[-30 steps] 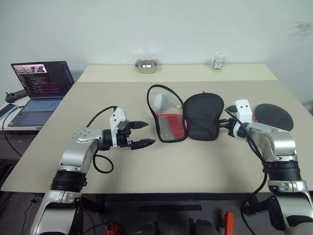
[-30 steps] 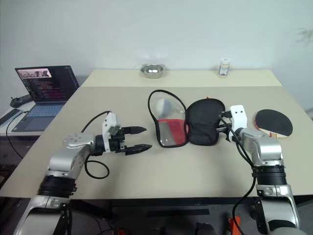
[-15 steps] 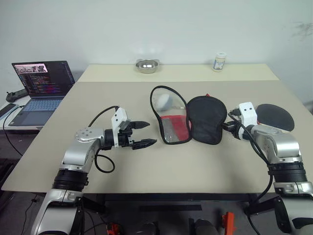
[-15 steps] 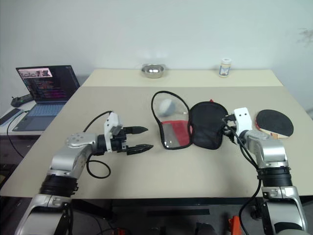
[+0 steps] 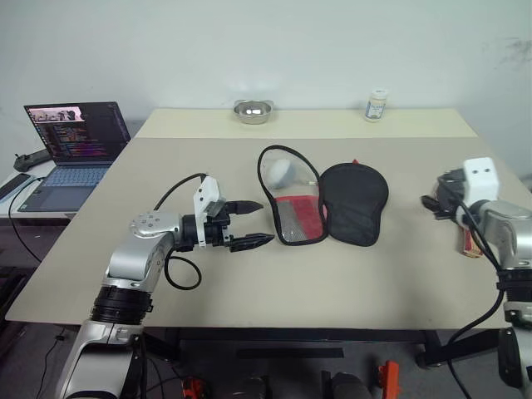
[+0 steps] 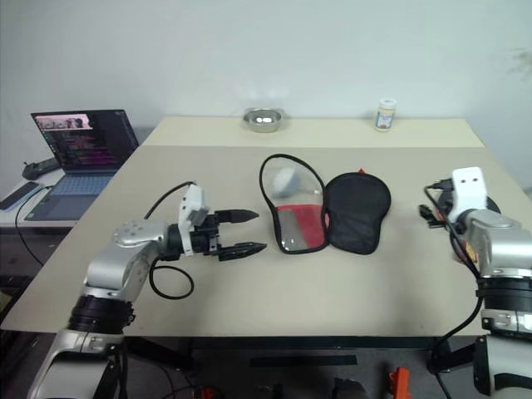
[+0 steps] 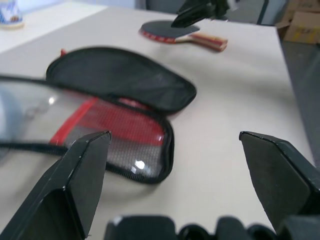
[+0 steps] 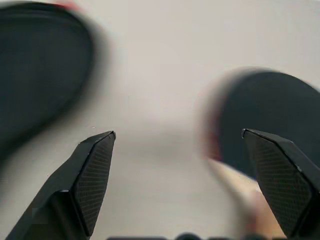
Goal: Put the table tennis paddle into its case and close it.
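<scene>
1. No text, brand, number or sign can be read anywhere in the scene.
2. Coloured lines of writing are shown on the laptop screen (image 5: 76, 127) at the far left, but they are too small to be read.
3. A label is carried on the small jar (image 5: 376, 105) at the far edge of the table (image 5: 249, 274), and its print cannot be made out.
</scene>
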### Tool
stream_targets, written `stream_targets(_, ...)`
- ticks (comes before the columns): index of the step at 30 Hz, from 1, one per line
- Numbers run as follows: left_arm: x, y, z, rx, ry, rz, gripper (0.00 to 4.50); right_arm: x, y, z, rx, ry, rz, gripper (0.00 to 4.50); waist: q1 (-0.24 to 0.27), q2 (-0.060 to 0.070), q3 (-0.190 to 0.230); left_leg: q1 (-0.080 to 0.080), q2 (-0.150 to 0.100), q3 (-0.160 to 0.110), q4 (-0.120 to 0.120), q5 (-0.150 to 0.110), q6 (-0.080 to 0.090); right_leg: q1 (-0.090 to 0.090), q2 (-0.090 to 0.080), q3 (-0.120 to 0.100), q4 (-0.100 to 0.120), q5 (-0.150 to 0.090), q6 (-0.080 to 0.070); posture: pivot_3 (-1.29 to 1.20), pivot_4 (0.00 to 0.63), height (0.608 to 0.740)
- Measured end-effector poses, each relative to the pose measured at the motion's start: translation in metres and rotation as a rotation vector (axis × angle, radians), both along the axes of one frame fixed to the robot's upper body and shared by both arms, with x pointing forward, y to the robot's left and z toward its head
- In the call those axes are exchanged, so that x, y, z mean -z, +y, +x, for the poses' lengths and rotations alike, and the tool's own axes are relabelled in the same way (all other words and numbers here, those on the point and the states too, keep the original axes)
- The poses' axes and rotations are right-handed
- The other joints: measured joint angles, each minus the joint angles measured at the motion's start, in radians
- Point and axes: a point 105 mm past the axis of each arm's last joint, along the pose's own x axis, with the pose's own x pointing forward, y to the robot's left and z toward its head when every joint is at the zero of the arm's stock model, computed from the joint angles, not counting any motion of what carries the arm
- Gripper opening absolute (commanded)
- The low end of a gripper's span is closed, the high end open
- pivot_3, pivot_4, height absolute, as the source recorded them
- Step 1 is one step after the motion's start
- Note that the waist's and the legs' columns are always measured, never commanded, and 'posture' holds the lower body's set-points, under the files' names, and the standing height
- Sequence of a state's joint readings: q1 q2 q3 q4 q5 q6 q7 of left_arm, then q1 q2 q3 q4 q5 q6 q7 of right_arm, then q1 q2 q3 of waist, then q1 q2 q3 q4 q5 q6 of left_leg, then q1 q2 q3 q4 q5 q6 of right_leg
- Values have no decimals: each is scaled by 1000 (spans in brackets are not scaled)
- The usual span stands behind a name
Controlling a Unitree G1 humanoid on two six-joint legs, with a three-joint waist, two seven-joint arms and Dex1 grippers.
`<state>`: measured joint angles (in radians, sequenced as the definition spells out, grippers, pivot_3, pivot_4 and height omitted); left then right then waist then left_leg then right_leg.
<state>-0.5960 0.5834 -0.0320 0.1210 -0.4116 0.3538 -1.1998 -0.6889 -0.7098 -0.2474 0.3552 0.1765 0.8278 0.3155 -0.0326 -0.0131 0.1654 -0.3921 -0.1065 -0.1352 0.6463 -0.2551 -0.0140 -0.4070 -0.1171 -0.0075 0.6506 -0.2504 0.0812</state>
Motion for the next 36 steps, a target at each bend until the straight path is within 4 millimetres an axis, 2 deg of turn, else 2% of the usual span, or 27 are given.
stream_targets(5,-18,-13,1,40,-53,-13,4500,13,-26,1,173,25,39,4461,-3,0,0,0,0,1,0,0,0,0,0,1,0,0,0,0,150,740)
stream_targets(14,-25,-26,4,63,-82,12,4500,49,-38,-2,255,130,76,4461,-3,0,0,0,0,1,0,0,1,0,0,0,0,0,0,0,150,740)
stream_targets(28,-31,-30,1,46,-93,19,4500,51,-33,-5,250,146,100,4461,-3,0,0,0,0,1,0,0,1,0,0,0,0,0,0,0,150,740)
stream_targets(36,-25,-28,0,39,-78,19,4500,52,-30,-8,254,153,106,4461,-3,0,0,0,0,1,1,0,1,0,0,0,0,0,0,0,150,740)
